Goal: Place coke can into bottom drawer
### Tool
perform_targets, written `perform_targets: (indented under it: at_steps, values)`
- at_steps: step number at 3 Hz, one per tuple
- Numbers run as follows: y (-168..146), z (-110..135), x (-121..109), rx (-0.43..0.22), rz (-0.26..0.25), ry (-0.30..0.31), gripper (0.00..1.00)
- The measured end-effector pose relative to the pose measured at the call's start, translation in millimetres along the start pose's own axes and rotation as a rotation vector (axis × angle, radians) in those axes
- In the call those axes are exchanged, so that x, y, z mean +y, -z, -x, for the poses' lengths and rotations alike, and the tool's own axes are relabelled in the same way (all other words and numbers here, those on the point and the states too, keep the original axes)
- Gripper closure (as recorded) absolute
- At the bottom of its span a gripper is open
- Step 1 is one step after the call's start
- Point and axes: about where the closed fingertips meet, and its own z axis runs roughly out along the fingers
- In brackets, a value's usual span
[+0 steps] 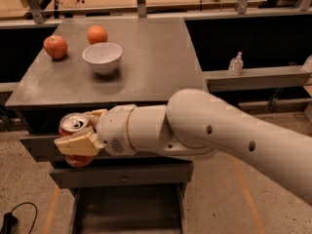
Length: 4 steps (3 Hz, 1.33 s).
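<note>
- Gripper [78,136] clamped on the coke can [73,124], one pale finger across the can's front, the other behind it; silver top and pull tab facing up toward the camera.
- Can held in the air in front of the cabinet's left side, level with the top drawer front [36,147], clear of the tabletop [156,67] and well above the bottom drawer [126,216].
- Bottom drawer pulled open at the foot of the cabinet, grey floor bare where visible; middle drawer [124,178] shut above it.
- Apple [55,47], orange [97,34] and white bowl [102,57] left on the tabletop, well apart from the can and no part of this job.
- Step in hand, by the look of it: carrying the can down to the drawer, with release not yet done.
- Can apparently over the drawer's left edge rather than its middle, so best shifted right before going down, to avoid clipping the side wall.
- Best lowered out in front of the shut drawer fronts, then brought in over the open floor, keeping the thick white forearm [229,130] off the cabinet.
- Worth keeping the can upright and the grip firm all the way down; a thin round can tips and rolls easily.
- Letting go only with the base on or just above the drawer floor, then lifting straight up so the fingers do not knock it over.
</note>
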Motion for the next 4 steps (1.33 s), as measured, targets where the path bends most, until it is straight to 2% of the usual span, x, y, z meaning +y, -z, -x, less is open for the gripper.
perform_targets:
  at_steps: [1, 2, 3, 4]
  values:
    - [-31, -50, 11, 0.074, -0.005, 0.044, 1.00]
    - [-65, -103, 19, 0.147, 0.026, 0.082, 1.00]
    - [-65, -103, 19, 0.147, 0.026, 0.082, 1.00]
    - [-76, -123, 17, 0.139, 0.005, 0.082, 1.00]
